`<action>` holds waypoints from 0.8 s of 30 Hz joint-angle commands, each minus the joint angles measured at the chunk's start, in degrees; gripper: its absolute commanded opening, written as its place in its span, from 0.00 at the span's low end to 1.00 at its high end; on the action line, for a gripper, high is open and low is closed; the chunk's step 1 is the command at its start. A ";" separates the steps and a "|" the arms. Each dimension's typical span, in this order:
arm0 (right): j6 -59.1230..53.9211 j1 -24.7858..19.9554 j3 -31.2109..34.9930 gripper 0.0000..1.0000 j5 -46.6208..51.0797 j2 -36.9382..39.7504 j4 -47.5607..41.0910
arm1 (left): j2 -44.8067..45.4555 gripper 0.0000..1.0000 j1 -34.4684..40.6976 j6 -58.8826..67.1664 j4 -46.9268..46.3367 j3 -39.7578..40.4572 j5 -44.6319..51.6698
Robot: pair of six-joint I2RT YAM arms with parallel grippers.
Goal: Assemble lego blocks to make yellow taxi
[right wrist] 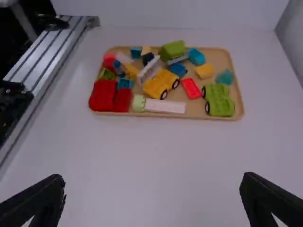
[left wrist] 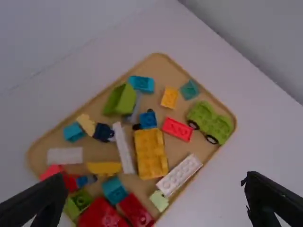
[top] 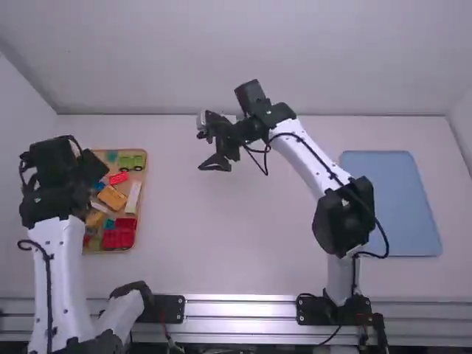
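Over the left part of the tray (top: 143, 193), my left gripper (top: 92, 168) hangs above the blocks; in the left wrist view the left gripper (left wrist: 155, 187) is open and holds nothing. My right gripper (top: 212, 151) is above the table near its back, right of the tray; in the right wrist view the right gripper (right wrist: 152, 182) has its fingers wide apart and empty. The yellow wheeled base (right wrist: 161, 84) lies mid-tray among other blocks, also visible as a yellow block (left wrist: 151, 153) from the left wrist. A small yellow block (left wrist: 169, 98) lies near a teal piece (left wrist: 189, 90).
Also in the tray are a green wheeled base (left wrist: 209, 123), a red brick (left wrist: 177, 129), a long white brick (left wrist: 179, 174), large red blocks (right wrist: 102, 95) and a green block (right wrist: 172, 49). A blue board (top: 391, 203) lies at the table's right side.
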State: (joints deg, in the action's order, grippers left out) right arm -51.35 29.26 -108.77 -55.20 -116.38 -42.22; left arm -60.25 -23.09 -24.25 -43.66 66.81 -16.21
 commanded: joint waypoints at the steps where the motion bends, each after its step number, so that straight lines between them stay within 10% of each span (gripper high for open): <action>1: -1.44 -1.25 -1.79 0.99 -1.99 -0.85 -0.07 | 0.07 0.99 -4.87 -0.72 -1.57 2.25 0.98; 13: -0.94 -0.96 -1.81 0.99 -1.55 -0.85 2.58 | -3.65 0.99 -27.08 0.98 -4.72 2.14 19.85; 24: -0.94 3.96 -1.81 0.99 4.02 -0.85 5.22 | -15.98 1.00 -15.58 1.92 -2.73 5.46 25.18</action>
State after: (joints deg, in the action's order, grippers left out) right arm -52.53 31.94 -109.01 -53.36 -116.36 -37.26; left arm -72.86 -42.98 -22.50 -46.50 70.02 8.54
